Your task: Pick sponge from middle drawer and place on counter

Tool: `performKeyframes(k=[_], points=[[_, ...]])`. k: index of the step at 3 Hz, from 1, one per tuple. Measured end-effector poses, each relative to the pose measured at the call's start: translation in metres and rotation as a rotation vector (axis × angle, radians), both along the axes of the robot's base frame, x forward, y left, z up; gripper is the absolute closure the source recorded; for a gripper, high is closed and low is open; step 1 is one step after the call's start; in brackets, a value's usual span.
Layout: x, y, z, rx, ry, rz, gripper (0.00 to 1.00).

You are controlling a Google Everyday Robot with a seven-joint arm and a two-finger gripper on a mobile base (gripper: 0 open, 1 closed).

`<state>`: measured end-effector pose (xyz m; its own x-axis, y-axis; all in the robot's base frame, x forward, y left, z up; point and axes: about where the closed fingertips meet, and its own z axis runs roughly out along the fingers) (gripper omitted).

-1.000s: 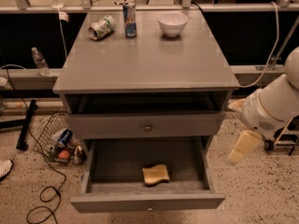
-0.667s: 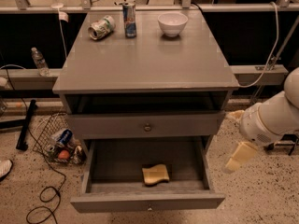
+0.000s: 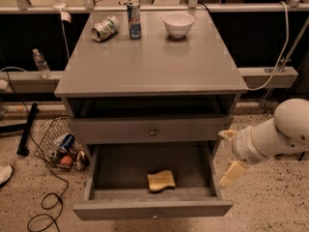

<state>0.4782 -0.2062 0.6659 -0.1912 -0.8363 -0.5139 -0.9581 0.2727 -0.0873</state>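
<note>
The pale yellow sponge [image 3: 161,180] lies flat on the floor of the pulled-out middle drawer [image 3: 120,208], a little right of its centre and near its front. The counter [image 3: 154,62] is the grey cabinet's flat top. My gripper [image 3: 229,154] hangs outside the drawer's right wall, right of the sponge and slightly above it. Its two pale fingers are spread apart, one high and one low, and hold nothing. My white arm reaches in from the right edge.
On the back of the counter are a tipped can [image 3: 105,28], an upright can [image 3: 134,20] and a white bowl [image 3: 178,23]. The upper drawer [image 3: 152,129] with its round knob is shut. A wire basket [image 3: 62,149] and cables lie on the floor at left.
My arm has moved left and down, bringing the gripper closer to the open drawer's right side. The sponge and the drawer have not moved.
</note>
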Motion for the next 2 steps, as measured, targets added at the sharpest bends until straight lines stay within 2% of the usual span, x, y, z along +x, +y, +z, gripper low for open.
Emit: performKeyframes(k=[1,2], points=[[0.0091,0.0242,-0.0485,0.031,0.027,0.017,0.00],[0.0090,0.0231,-0.0533,0.034,0.032,0.013,0.00]])
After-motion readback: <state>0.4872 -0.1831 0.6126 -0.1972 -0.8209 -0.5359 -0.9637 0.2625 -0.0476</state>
